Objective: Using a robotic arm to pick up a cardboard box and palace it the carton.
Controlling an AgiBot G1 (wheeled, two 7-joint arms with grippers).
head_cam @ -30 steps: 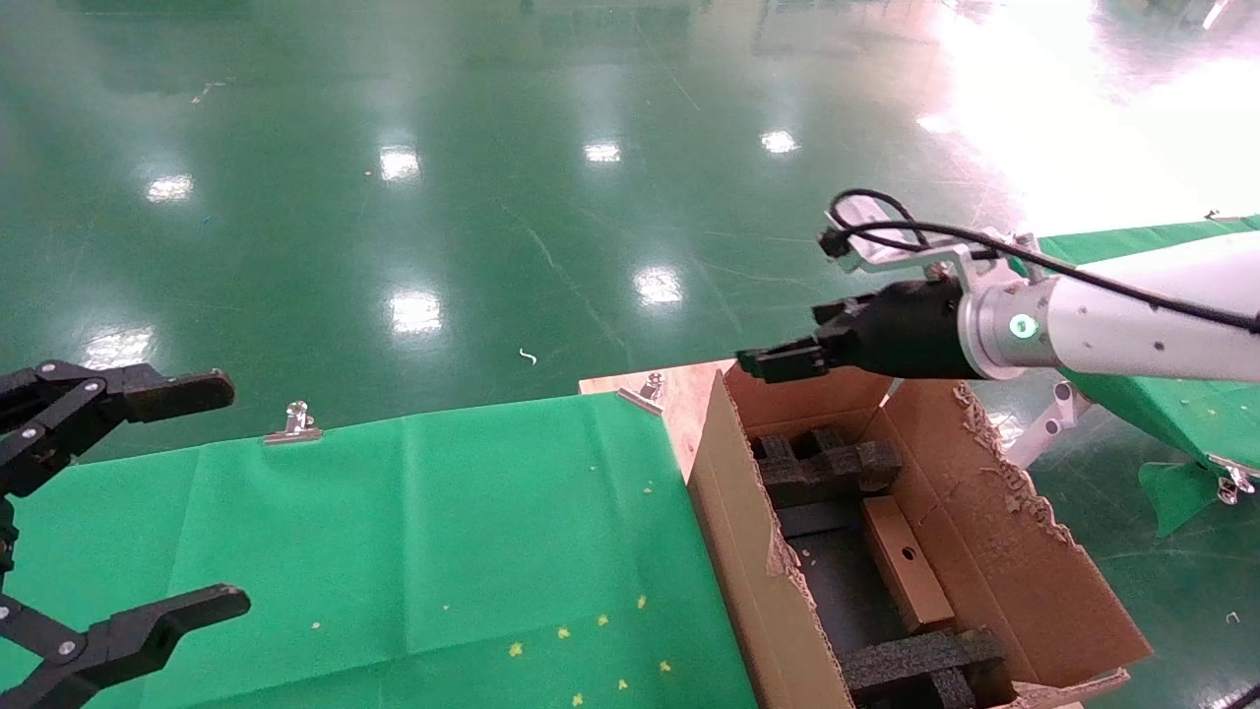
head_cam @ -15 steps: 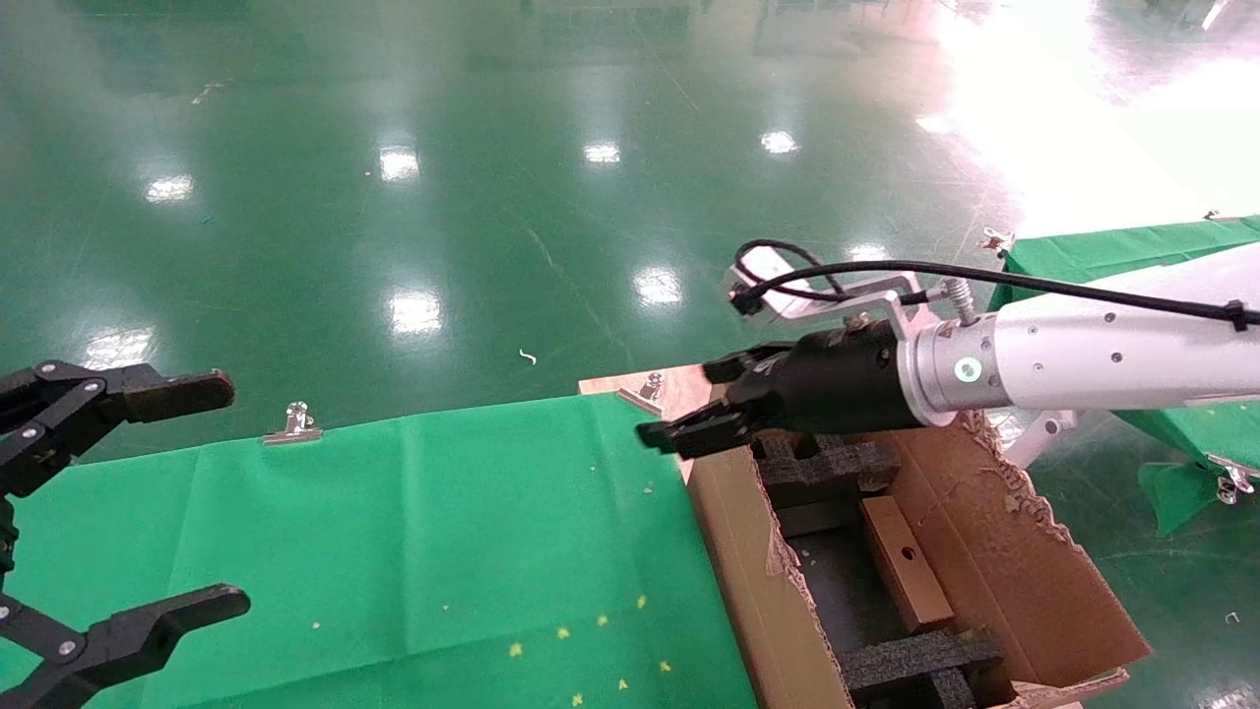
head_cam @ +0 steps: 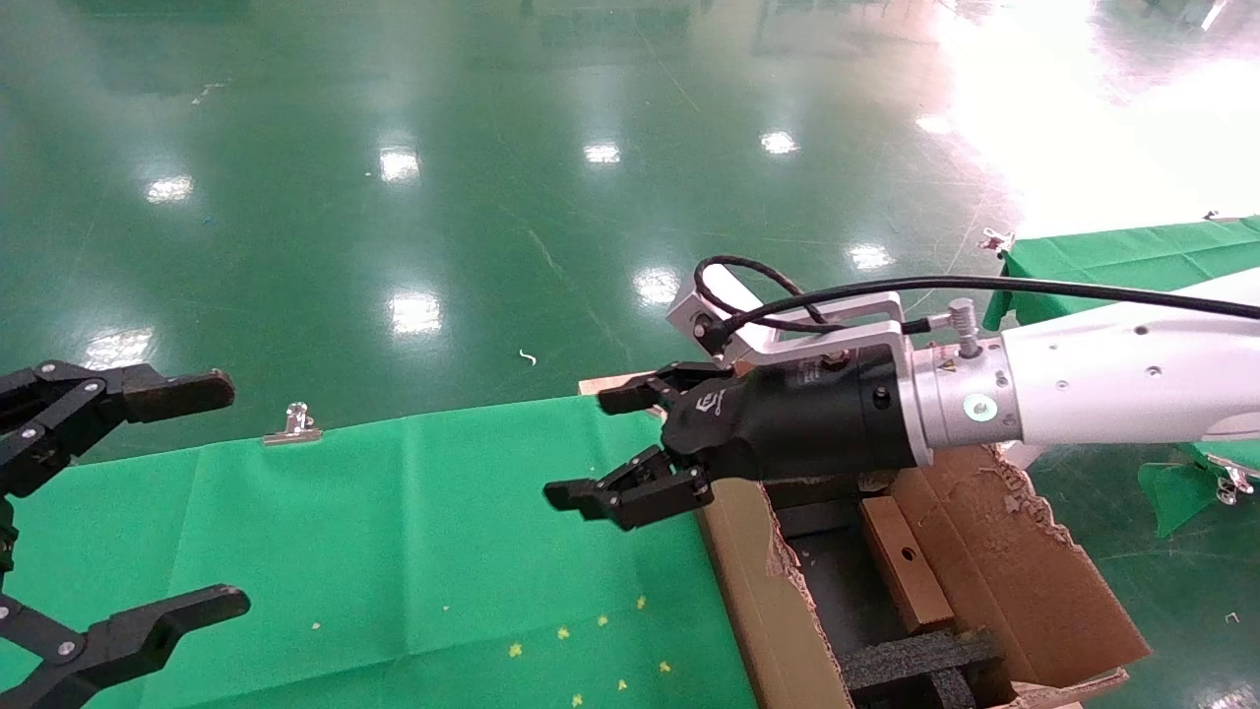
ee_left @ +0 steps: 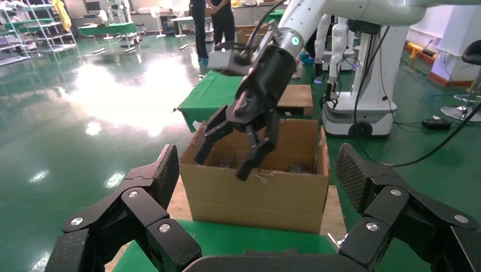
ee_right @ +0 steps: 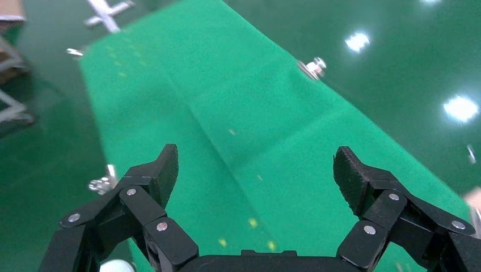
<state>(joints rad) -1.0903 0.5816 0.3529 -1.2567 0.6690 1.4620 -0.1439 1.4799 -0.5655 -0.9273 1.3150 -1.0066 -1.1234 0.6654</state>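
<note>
The carton [head_cam: 748, 551] stands at the right end of the green-clothed table [head_cam: 443, 532], with ragged flaps and black foam inserts [head_cam: 915, 660] inside. A small flat brown cardboard box [head_cam: 906, 576] with a black mark lies inside it between the inserts. My right gripper [head_cam: 581, 448], on the white arm, is open and empty above the cloth, just left of the carton's left wall. It also shows in the left wrist view [ee_left: 222, 163] in front of the carton [ee_left: 261, 192]. The right wrist view shows only its open gripper [ee_right: 256, 164] over bare cloth [ee_right: 255, 113].
My left gripper [head_cam: 231, 492] hangs open at the table's left end, also in its own wrist view [ee_left: 256, 170]. Metal clips [head_cam: 293, 423] [head_cam: 645, 391] hold the cloth at the far edge. A second green table [head_cam: 1132, 246] stands at the right. Glossy green floor lies beyond.
The right arm has swung left and up, from above the carton's far end to over the cloth beside the carton. Its jaws now stand wide apart. The left gripper has not moved.
</note>
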